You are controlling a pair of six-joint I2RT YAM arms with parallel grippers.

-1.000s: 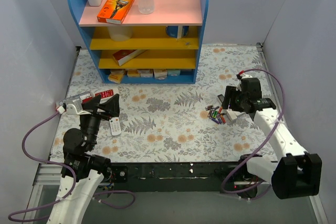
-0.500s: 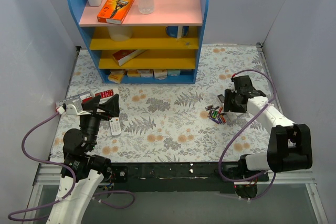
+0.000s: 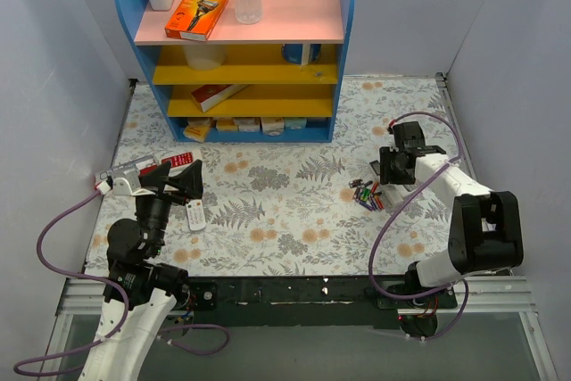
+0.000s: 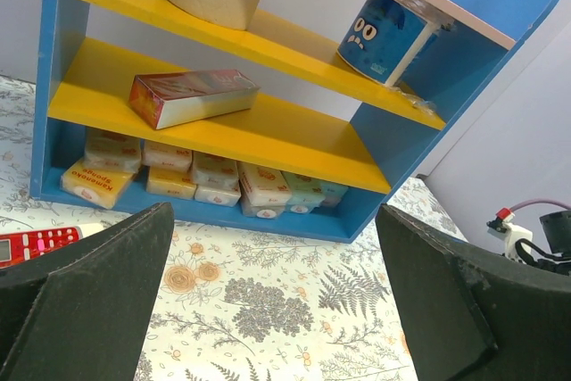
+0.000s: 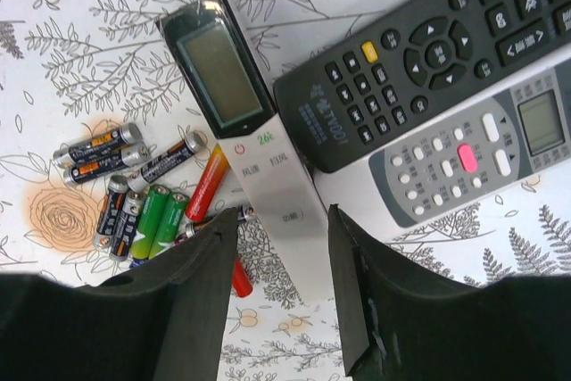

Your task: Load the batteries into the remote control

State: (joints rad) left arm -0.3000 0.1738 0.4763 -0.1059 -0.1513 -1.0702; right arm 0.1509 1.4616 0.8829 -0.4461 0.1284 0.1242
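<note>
The slim white remote control [image 5: 268,185] lies flat on the floral table, its dark screen at the far end. My right gripper [image 5: 279,220] is open, and its two fingers straddle the remote's plain near end without closing on it. Several batteries [image 5: 143,202], green, red and black, lie loose just left of the remote. In the top view the batteries [image 3: 364,194] lie left of my right gripper [image 3: 390,171], which hides only the middle of the remote. My left gripper [image 3: 178,180] is open and empty at the table's left, and it also shows wide open in the left wrist view [image 4: 272,220].
A wide black remote [image 5: 419,51] and a grey remote with a pink button [image 5: 482,149] lie right of the slim one. A short white remote [image 3: 196,216] and a red remote [image 3: 178,160] lie by my left gripper. The blue and yellow shelf [image 3: 250,69] stands at the back.
My right gripper has shifted slightly left over the remotes while its arm folded in closer. The left arm has not moved.
</note>
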